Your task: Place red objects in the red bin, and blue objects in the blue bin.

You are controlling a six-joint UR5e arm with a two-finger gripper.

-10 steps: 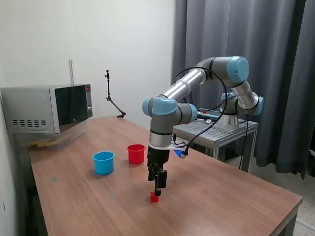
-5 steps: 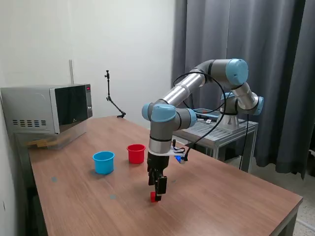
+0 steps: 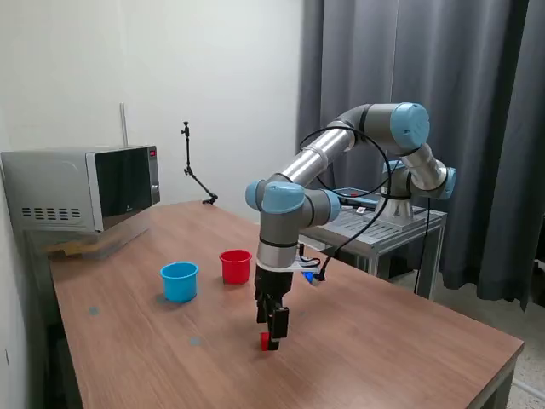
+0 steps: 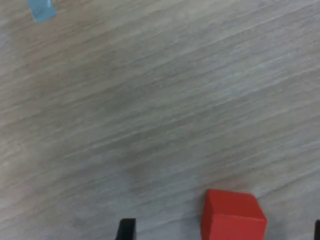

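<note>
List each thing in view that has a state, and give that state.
gripper: open, down at the table, straddling the red cube
red cube: on the table, between the fingers, not gripped
red cup: upright, contents not visible
blue cup: upright, contents not visible
microwave: door closed

Robotics lab bench

A UR5e arm [image 3: 341, 141] bolted to a metal stand [image 3: 375, 226] beside a wooden table [image 3: 383, 341]; microwave [image 3: 81, 187] at the table's far end, grey curtain [image 3: 477, 85] behind the stand.
</note>
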